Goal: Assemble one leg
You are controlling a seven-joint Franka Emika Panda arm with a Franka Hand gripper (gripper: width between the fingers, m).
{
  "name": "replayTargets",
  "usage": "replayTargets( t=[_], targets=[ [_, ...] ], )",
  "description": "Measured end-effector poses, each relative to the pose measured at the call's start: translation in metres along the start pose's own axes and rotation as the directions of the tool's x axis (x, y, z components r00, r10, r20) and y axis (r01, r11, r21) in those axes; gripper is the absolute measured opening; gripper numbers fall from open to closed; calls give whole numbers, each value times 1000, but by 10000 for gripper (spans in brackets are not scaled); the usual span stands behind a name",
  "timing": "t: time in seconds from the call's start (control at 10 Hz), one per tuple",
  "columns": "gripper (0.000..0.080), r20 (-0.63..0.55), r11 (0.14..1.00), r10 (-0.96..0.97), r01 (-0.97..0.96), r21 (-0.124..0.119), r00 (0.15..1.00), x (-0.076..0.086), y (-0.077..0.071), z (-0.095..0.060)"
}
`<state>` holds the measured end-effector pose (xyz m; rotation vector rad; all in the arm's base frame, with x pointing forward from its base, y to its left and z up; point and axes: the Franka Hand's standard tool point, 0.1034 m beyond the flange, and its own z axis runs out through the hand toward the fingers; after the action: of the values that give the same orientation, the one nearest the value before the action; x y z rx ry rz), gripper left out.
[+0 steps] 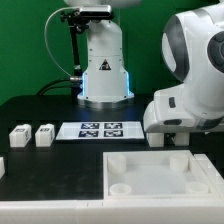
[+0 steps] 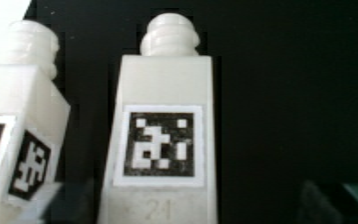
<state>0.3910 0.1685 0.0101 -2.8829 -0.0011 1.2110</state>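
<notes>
Near the exterior view's left edge of the black worktop stand two small white plastic stubby blocks with tagged faces, the outer block (image 1: 18,135) and the inner block (image 1: 44,134). They are just beside each other but apart.

In the middle lies the marker board (image 1: 98,130), thin, flat and white. Behind it, at the far edge, stands the white robot base (image 1: 105,65).

The large white square tray-like piece (image 1: 165,178) fills the near corner on the exterior view's right. Over its far rim the white arm (image 1: 195,70) bends down, and the gripper (image 1: 166,136) is low over the worktop. The jaws stand wide apart and do not hold anything.

In the wrist view the leg (image 2: 167,120), a white plastic block with a knobbed end and a black-and-white square tag, lies on the black top. A neighbouring leg (image 2: 16,130) is just beside it, with a narrow dark gap between them.
</notes>
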Motion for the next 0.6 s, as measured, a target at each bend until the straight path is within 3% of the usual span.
replayTargets(
  t=[0.1, 0.2, 0.3, 0.6],
  targets=[
    [386, 0, 1000, 0, 0, 0, 1000, 0, 0, 0],
    [386, 0, 1000, 0, 0, 0, 1000, 0, 0, 0],
    [291, 0, 1000, 0, 0, 0, 1000, 0, 0, 0],
    [291, 0, 1000, 0, 0, 0, 1000, 0, 0, 0]
  ],
)
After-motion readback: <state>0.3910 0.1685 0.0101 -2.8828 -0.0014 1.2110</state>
